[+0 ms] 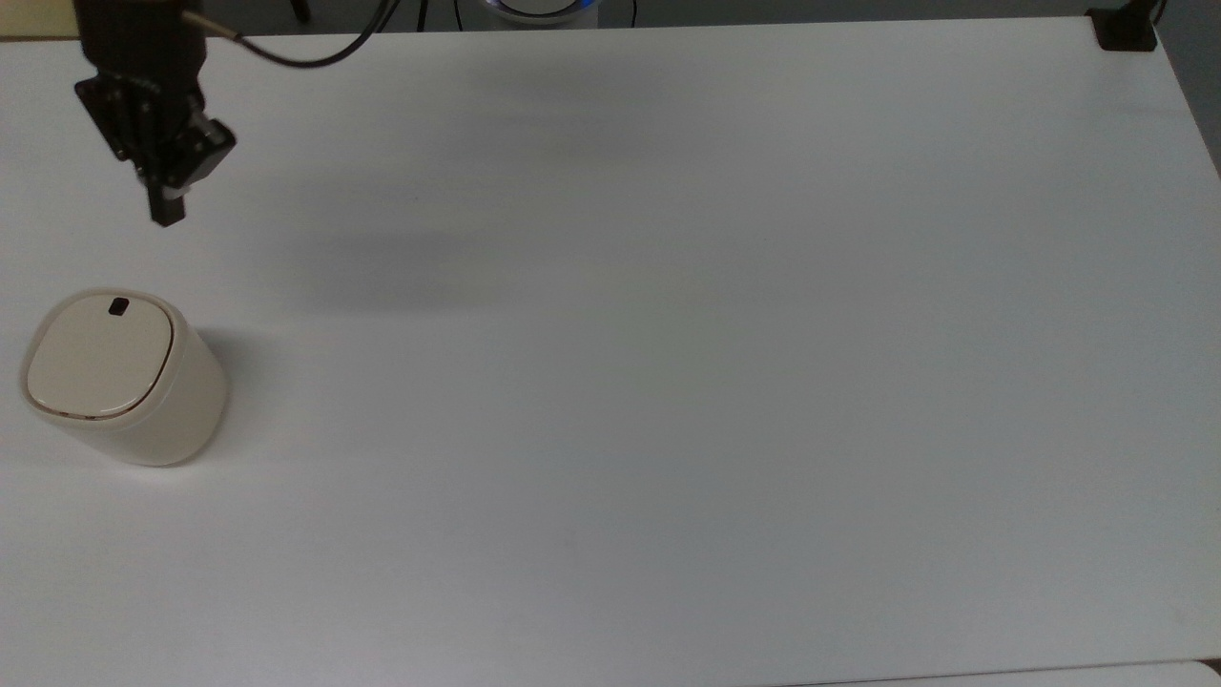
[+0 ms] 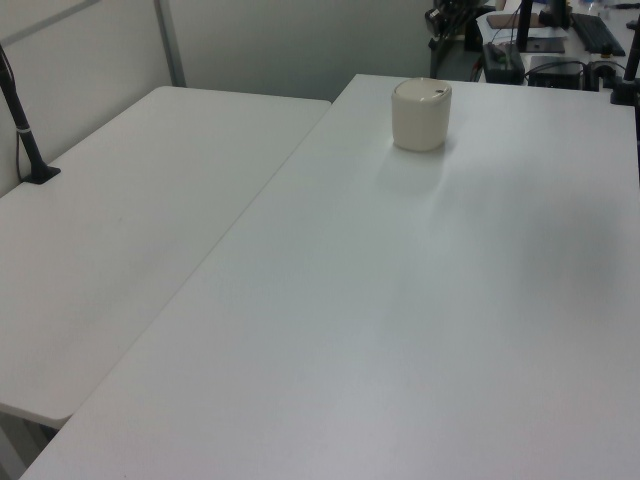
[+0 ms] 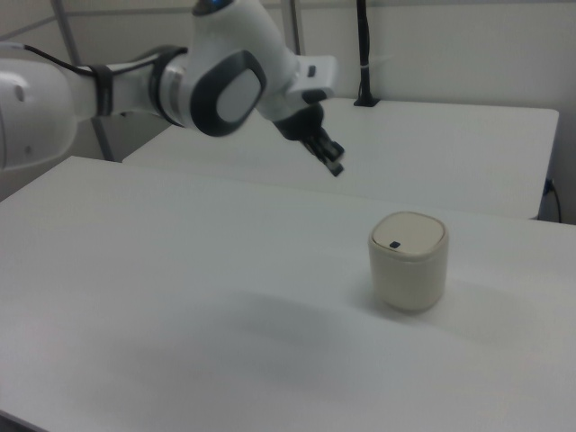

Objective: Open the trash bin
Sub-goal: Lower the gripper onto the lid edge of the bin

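Note:
The trash bin [image 1: 114, 377] is a small cream-beige bin standing upright near the top view's left edge of the white table [image 1: 668, 382]. Its flat lid is down, with a small black latch mark [image 1: 118, 306] at its far edge. It also stands at the far end of the table in the left view [image 2: 420, 112] and at the right view's right [image 3: 409, 261]. My gripper [image 1: 168, 212] hangs in the air beyond the bin, apart from it, fingers shut and holding nothing. The right view has the gripper [image 3: 335, 166] up and to the left of the bin.
A black clamp [image 1: 1126, 29] sits on the table's far right corner in the top view. A second white table [image 2: 120, 230] adjoins on the left view's left, with a black post [image 2: 25, 130] on it. My arm [image 3: 225, 90] reaches in from the right view's left.

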Robot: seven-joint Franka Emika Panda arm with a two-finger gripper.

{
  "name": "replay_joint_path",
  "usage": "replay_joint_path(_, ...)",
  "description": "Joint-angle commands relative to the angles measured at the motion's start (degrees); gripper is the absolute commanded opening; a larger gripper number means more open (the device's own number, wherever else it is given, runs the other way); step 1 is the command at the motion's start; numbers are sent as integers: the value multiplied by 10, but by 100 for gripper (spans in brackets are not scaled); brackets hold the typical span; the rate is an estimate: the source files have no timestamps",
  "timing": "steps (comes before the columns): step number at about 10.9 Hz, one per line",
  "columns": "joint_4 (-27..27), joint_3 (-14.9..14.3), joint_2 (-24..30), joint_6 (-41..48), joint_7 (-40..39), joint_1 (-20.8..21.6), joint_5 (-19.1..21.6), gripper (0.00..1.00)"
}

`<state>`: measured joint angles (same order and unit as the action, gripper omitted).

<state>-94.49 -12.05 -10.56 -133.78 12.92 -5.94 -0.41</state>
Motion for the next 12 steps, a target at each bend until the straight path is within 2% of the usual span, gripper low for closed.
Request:
replay_joint_path(1, -16, -7, -33, -88, 33, -22, 4, 0)
replay_joint_path(6, -24, -7, -89, -163, 32, -49, -3, 0)
replay_joint_path(12, -29, -7, -112, -166, 24, -57, -18, 0)
